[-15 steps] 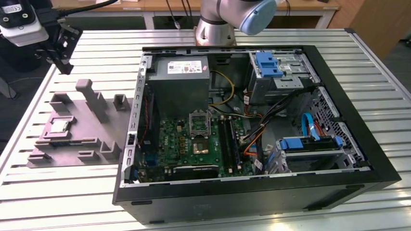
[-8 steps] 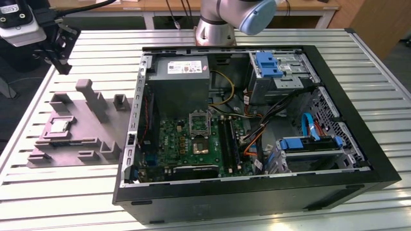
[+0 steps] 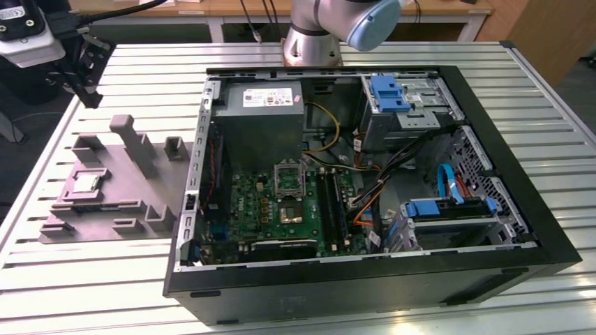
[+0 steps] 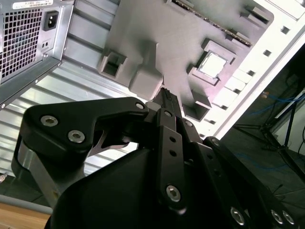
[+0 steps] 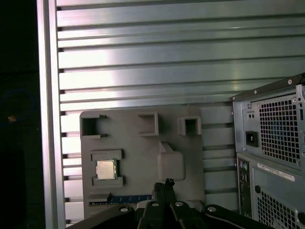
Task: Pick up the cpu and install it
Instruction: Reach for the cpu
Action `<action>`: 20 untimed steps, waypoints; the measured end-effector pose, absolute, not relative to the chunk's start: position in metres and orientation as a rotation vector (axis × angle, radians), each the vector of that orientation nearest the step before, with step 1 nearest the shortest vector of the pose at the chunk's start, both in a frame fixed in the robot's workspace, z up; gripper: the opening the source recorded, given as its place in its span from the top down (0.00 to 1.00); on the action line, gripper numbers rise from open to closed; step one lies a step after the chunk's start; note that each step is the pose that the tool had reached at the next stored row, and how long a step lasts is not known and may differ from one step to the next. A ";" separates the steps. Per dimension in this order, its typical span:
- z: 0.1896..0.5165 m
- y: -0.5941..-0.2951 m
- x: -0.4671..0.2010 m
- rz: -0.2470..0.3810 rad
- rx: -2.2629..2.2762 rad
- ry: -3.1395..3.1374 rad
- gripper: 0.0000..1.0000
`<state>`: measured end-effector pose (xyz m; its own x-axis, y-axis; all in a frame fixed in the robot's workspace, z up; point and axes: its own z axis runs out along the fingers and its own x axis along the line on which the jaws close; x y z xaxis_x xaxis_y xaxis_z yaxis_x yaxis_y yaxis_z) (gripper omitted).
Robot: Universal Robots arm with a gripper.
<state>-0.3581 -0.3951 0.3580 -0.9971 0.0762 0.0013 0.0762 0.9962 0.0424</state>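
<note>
Black gripper, pinched closed and empty, hovers over the grey tray, where the chip lies in its square pocket.

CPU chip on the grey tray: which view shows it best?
First wrist view: the small square silvery-grey cpu faces the camera squarely, seated in the grey moulded tray. The second wrist view shows the cpu obliquely; the exterior view shows it at a slant.

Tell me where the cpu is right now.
The cpu sits in a recess of the grey tray, on the exterior view's left of the open computer case.
</note>
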 end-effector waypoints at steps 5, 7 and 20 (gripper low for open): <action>0.358 -0.395 -0.362 0.067 0.120 3.138 0.89; 0.358 -0.395 -0.363 0.067 0.120 3.138 0.89; 0.358 -0.395 -0.367 0.067 0.120 3.138 0.89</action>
<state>-0.3669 -0.3951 0.3580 -0.9971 0.0762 0.0013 0.0762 0.9962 0.0425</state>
